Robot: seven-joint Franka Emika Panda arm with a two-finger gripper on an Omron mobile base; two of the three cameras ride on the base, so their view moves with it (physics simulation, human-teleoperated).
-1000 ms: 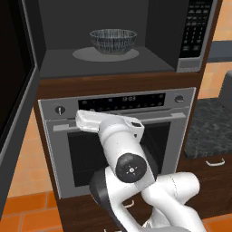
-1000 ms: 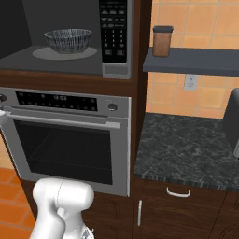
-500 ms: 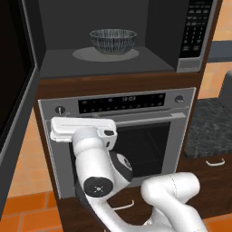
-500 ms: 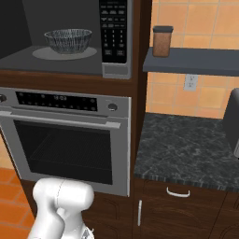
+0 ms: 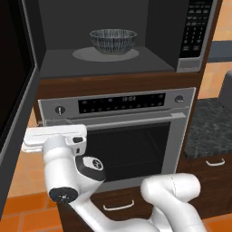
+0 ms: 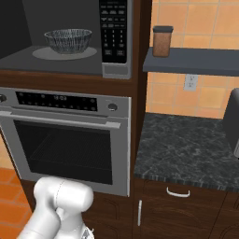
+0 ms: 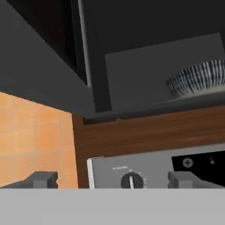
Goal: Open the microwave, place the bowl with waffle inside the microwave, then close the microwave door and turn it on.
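We see the microwave standing open, its cavity dark and wide above the steel oven. The microwave door is swung out to the left, its black panel running down the left edge of the left base view and slanting across the top of the hand view. So we judge the first two steps done: the door is open and the bowl is inside. What we still have ahead is closing the door and then pressing a button on the keypad strip to start it.

Inside the cavity we find the bowl sitting upright on the round turntable plate, roughly centred, nothing touching it. We cannot see the waffle over the ribbed rim from any of these angles, so we cannot say from here that it is in the bowl. On the shelf to the right of the microwave we see a small brown jar with a dark lid; what it holds we cannot tell.

Our gripper hangs low in front of the oven's control panel, near the door's lower edge, its fingers spread wide apart with nothing between them.
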